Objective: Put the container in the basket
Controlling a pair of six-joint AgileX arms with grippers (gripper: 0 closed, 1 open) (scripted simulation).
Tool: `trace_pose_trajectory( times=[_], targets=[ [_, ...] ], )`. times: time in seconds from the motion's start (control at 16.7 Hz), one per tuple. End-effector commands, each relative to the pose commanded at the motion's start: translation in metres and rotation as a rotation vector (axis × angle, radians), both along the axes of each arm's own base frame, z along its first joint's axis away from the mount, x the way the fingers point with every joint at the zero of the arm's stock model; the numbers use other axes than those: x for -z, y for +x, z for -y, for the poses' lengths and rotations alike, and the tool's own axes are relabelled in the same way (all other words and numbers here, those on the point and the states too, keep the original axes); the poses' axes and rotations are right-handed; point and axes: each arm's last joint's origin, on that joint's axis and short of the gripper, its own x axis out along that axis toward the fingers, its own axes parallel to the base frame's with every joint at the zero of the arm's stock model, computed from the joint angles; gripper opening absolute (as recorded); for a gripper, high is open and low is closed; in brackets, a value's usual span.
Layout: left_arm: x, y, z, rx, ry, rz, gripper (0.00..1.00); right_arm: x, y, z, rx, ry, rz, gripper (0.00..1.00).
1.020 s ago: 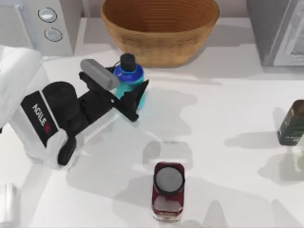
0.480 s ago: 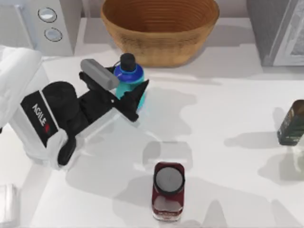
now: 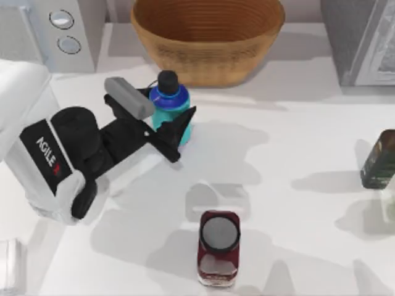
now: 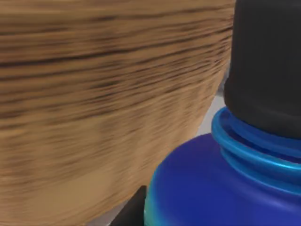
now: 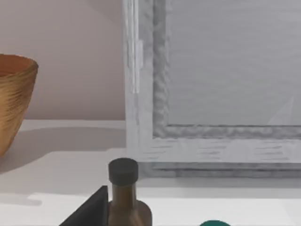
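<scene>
1. Nearest the camera in the top view stands a dark red glass jar with a grey lid (image 3: 218, 248), upright and well apart from the work.
2. Our left gripper (image 3: 165, 121) has its black fingers pressed against both sides of the cyan cylindrical water bottle with a blue shoulder and black screw cap (image 3: 170, 102), pinching its body; the bottle is upright, just in front of the basket wall.
3. Beyond it sits the large round tan woven wicker basket (image 3: 203, 65), holding nothing we can see. The left wrist view shows its wall (image 4: 99, 103) close behind the bottle's shoulder (image 4: 221, 188).
4. We judge the grasp made; lifting over the rim and releasing inside remain.
5. Our right arm is parked at the table's right, near a dark olive bottle (image 5: 124, 197).
</scene>
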Motion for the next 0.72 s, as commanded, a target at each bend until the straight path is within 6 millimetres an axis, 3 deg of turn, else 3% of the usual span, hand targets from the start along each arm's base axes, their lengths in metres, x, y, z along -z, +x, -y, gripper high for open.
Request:
trace_pose_trajectory(
  times=[0.36, 0.72],
  targets=[
    [-0.063, -0.032, -0.038, -0.034, -0.021, 0.074, 0.00, 0.000, 0.000, 0.000, 0.000, 0.000, 0.000, 1.00],
    [-0.081, -0.055, -0.073, -0.020, 0.000, 0.085, 0.00, 0.000, 0.000, 0.000, 0.000, 0.000, 0.000, 1.00]
  ],
)
